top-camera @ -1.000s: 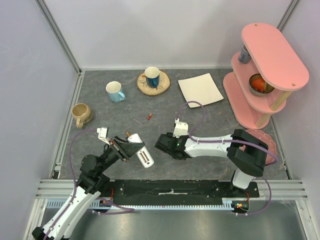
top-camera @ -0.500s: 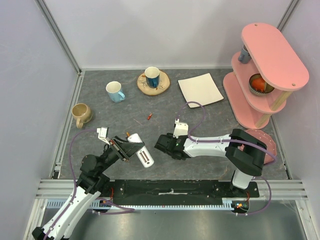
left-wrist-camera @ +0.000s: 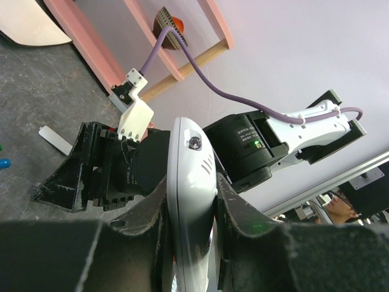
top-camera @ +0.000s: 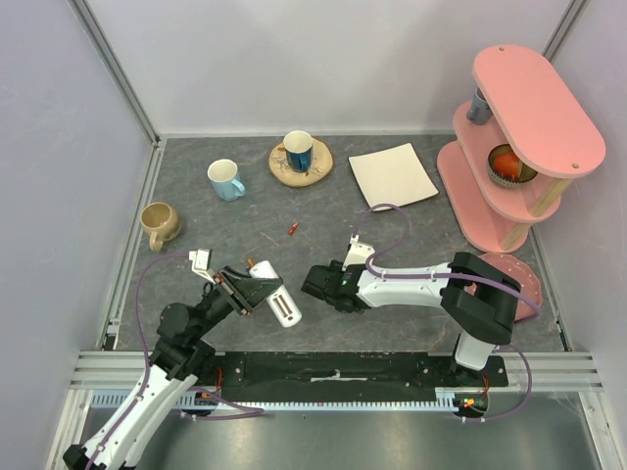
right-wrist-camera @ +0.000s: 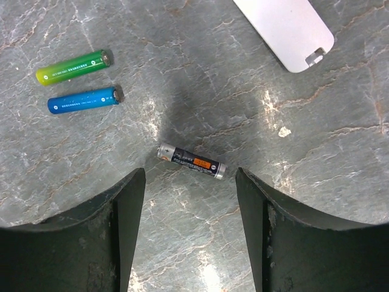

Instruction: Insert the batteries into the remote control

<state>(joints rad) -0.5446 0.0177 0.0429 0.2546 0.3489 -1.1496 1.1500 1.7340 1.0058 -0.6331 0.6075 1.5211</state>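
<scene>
Remote control (top-camera: 271, 295) is held nearest the arm bases in the left gripper (top-camera: 243, 290), whose jaws are clamped on the slim white body, one finger (left-wrist-camera: 234, 210) pressed to each long side. A dark recess shows at the near end of the remote control, by all appearances the open battery bay; whether a cell sits in it cannot be told from any view.

Just to the right of the remote control, the right gripper (right-wrist-camera: 189, 182) hangs low over the table with its jaws wide apart and nothing held. A dark battery with an orange label (right-wrist-camera: 192, 161) lies flat in the gap between the fingers, touching neither. Also off the remote control's right side, a blue battery (right-wrist-camera: 85, 100) and a green battery (right-wrist-camera: 73, 67) lie side by side, nearly parallel. A loose white cover (right-wrist-camera: 285, 30) with a latch notch, probably the bay's lid, lies apart from them.

Beyond the far end of the remote control and well apart from it, a red-orange battery (top-camera: 293, 228) rests alone on the table (top-camera: 411, 235).

Judged from how things lie, the loading has barely begun. The lid seems to be off and the remote control is presented, but four cells are out on the table and none is gripped. Closing on the dark cell looks like the step in hand.
</scene>
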